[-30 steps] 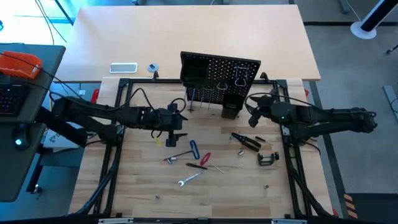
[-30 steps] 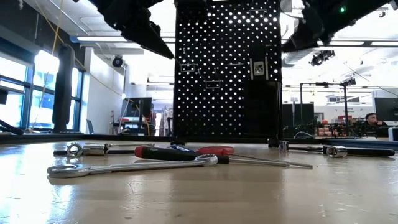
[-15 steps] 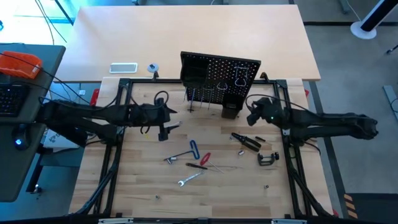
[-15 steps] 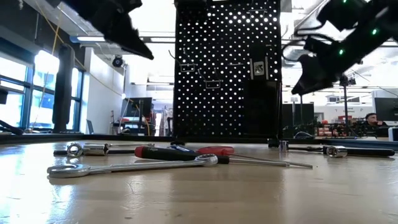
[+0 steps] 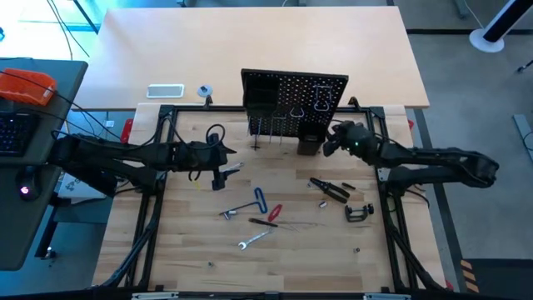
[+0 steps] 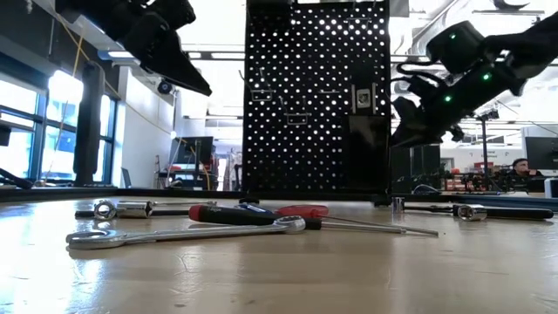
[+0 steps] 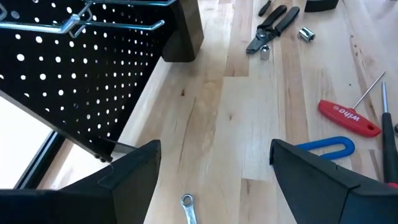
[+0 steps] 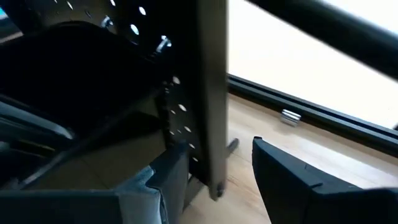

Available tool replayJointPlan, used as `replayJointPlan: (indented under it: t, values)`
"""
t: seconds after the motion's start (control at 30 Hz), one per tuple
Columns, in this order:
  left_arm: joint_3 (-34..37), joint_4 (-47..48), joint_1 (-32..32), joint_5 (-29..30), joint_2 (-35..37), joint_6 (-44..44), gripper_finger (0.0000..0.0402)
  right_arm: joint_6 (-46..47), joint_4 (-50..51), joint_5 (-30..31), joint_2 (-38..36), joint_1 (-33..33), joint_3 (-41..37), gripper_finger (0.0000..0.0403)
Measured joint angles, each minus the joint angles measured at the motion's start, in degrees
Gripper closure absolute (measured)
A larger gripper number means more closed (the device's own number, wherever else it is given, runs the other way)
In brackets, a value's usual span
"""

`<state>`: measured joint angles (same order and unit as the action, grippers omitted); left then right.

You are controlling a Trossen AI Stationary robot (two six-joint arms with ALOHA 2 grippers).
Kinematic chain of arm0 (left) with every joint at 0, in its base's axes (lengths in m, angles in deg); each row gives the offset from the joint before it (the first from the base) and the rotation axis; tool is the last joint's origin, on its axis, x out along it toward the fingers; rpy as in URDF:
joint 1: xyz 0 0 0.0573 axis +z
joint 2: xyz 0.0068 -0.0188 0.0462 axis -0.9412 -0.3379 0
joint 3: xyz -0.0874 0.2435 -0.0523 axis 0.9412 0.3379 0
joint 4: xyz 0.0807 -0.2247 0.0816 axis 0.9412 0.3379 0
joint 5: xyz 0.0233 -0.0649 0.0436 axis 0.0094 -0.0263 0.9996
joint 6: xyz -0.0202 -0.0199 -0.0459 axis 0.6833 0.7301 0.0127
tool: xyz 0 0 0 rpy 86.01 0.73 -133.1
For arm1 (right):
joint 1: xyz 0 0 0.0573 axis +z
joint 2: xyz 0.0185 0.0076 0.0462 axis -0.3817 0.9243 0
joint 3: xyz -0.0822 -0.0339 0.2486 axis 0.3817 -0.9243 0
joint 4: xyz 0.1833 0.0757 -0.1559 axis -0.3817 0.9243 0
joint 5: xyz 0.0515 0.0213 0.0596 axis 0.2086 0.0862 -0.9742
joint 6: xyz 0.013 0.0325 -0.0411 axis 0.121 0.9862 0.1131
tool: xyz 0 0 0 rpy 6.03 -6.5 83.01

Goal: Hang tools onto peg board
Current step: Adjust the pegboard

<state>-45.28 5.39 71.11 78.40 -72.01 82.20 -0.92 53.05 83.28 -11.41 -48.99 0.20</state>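
The black peg board (image 5: 296, 102) stands upright at the table's far middle, with hooks and small bins on it. Tools lie on the wood in front of it: a blue T hex key (image 5: 260, 200), a red screwdriver (image 5: 275, 212), a silver wrench (image 5: 254, 240), black pliers (image 5: 331, 188) and a C-clamp (image 5: 359, 212). My left gripper (image 5: 225, 169) hangs open above the table, left of the board, with nothing between its fingers (image 7: 214, 168). My right gripper (image 5: 328, 143) is open at the board's lower right corner. The board's right edge (image 8: 212, 124) stands between its fingers. My right gripper comes at the peg board from the table's right, slanting down, with one finger (image 8: 168, 180) in front of the panel and one finger (image 8: 292, 180) off its right edge. A gap shows at the outer finger; whether the inner one touches the panel I cannot tell.
A black bin (image 5: 309, 147) stands at the board's foot beside my right gripper. A small socket (image 5: 321, 202) and a second wrench (image 5: 230, 213) lie among the tools. The black frame rail (image 5: 158, 167) borders the table; bare wood lies toward the near edge.
My right gripper has sunk and swung toward the far edge and the left, onto the peg board's right edge, rolling as it went. My left gripper has drawn back a little toward the table's left and far side. No tool has moved.
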Motion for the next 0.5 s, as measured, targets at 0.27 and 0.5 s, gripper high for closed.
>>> replayJointPlan:
  t: [0.27, 0.5]
  values:
    - [0.0, 0.1, 0.0, 0.0, 0.0, -0.7, 0.0108, 0.2, -9.6, -4.1, 7.8, -1.4, 0.0, 0.0234]
    - [0.0, 0.1, 0.8, 0.0, 0.0, -1.0, 0.0108, 0.0, -14.8, -5.9, 13.1, -1.4, 1.3, 0.0234]
